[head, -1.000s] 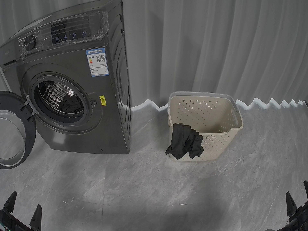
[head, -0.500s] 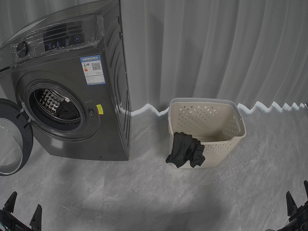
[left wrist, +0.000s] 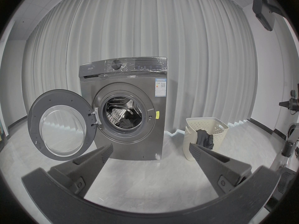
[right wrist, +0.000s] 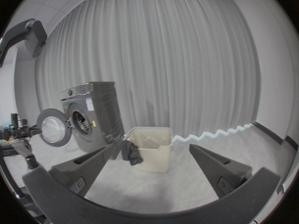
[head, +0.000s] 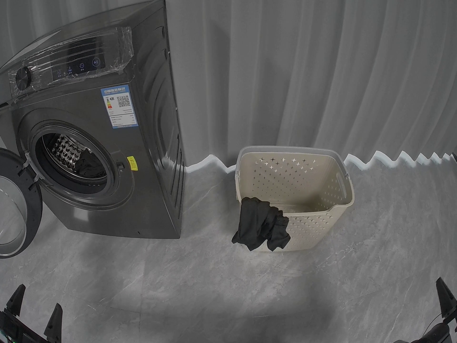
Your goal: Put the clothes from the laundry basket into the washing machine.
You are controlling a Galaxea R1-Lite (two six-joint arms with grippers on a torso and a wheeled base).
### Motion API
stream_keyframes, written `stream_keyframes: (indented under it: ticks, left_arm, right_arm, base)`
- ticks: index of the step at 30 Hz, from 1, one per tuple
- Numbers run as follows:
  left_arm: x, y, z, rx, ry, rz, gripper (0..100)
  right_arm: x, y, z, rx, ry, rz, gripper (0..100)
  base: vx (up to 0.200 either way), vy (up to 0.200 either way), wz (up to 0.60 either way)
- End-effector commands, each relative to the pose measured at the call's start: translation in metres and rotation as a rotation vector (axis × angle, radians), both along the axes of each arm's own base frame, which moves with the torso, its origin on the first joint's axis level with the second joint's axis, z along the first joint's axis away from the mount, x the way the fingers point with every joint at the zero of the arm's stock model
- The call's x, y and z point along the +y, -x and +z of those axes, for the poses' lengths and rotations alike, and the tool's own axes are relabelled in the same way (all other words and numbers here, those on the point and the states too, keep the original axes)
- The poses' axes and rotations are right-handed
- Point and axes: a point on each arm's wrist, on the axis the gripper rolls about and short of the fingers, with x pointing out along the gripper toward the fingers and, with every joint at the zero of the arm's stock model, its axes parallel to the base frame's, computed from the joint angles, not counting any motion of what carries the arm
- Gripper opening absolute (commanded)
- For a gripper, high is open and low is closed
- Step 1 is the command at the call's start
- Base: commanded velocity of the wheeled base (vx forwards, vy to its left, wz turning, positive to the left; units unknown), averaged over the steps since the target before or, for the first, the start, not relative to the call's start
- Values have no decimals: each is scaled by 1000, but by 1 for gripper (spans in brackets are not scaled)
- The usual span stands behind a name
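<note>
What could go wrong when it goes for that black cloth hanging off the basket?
The black cloth hangs half outside the laundry basket, so a poor pinch might drop it on the floor. A tug might also tip or drag the basket. The washing machine's door is swung wide open, so an arm carrying cloth might clip it.

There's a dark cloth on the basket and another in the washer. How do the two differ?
The cloth on the basket hangs over the laundry basket's near rim, mostly outside; the cloth in the drum lies bunched inside the washing machine. The first shows fully, the second partly. Both are dark.
</note>
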Motion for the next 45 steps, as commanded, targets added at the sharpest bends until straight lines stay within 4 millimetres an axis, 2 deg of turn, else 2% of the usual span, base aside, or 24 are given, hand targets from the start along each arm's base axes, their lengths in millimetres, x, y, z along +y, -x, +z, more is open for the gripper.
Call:
stream_keyframes:
  ticks: [1,3,8,13,14,19,22,31,35,37,38,41,45]
  left_arm:
    - [0,0,-5,1,-2,2,100]
    - [0,0,-5,1,-2,-1,100]
    - [0,0,-5,1,-2,-1,100]
    - [0,0,-5,1,-2,-1,100]
    - [0,0,-5,1,0,-1,100]
    - [0,0,-5,1,0,-2,100]
    - [0,0,-5,1,1,-2,100]
    - [0,0,-5,1,1,-2,100]
    - [0,0,-5,1,3,-2,100]
    - [0,0,-5,1,3,-2,100]
    - [0,0,-5,1,1,-2,100]
    - [0,0,-5,1,3,-2,100]
    - [0,0,-5,1,3,-2,100]
  right_arm:
    - [9,-44,9,353,11,313,100]
    - [12,-56,12,391,15,379,100]
    - [29,-103,14,484,29,450,100]
    - [41,-134,9,543,25,470,100]
    - [41,-134,8,545,22,471,100]
    - [61,-169,1,650,-84,481,100]
    - [73,-191,-7,666,-94,489,100]
    - [113,-257,-47,642,-78,453,100]
    - [128,-279,-62,626,-113,456,100]
    - [129,-283,-65,627,-116,455,100]
    - [134,-296,-72,626,-123,448,100]
    - [140,-315,-85,642,-140,434,100]
    - [148,-328,-92,639,-151,425,100]
  base:
    - [0,0,0]
    - [0,0,0]
    - [40,0,0]
    - [200,0,0]
    - [200,0,0]
    - [200,0,0]
    - [200,0,0]
    - [0,0,0]
    - [0,0,0]
    - [0,0,0]
    - [0,0,0]
    - [0,0,0]
    - [0,0,0]
